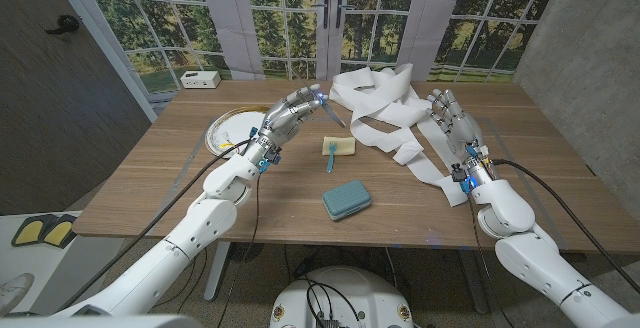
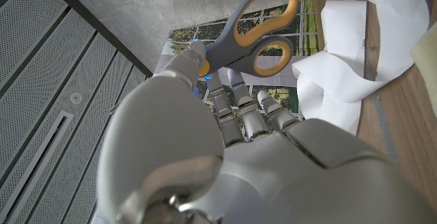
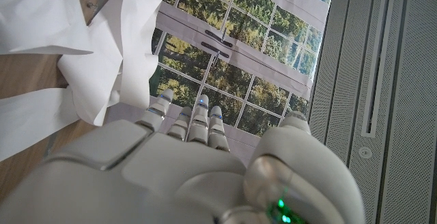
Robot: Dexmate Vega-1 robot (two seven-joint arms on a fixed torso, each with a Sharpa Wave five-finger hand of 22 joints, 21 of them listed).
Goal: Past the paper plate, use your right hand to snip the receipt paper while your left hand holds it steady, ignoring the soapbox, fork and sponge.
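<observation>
Altogether, one paper plate (image 1: 226, 129), one long tangled strip of receipt paper (image 1: 385, 108), one yellow sponge (image 1: 340, 147), one blue fork (image 1: 331, 155), one teal soapbox (image 1: 347, 201) and one pair of scissors (image 2: 254, 31) can be counted, along with a small white box (image 1: 200, 79) at the table's (image 1: 150, 183) far left edge. From the head view, the receipt paper is seen heaped at the far middle of the table, with strips trailing toward the right side; the fork is laid on the sponge, and the soapbox is set nearer the front edge. The left hand (image 1: 290, 114) is held above the table between the plate and the paper heap, and a thin greyish object is visible past its fingers there. The left wrist view makes the object plain: grey scissors with orange-lined handle loops are gripped at the fingertips (image 2: 188, 63) of the left hand, the loops standing clear beyond them, and the paper is seen just beside the hand. The blades are hidden. The right hand (image 1: 452, 121) is seen at the right edge of the paper, its fingers extended and slightly apart, with nothing held. In the right wrist view the paper lies just beyond the fingertips (image 3: 199, 108) of the right hand; whether it is touched cannot be told.
</observation>
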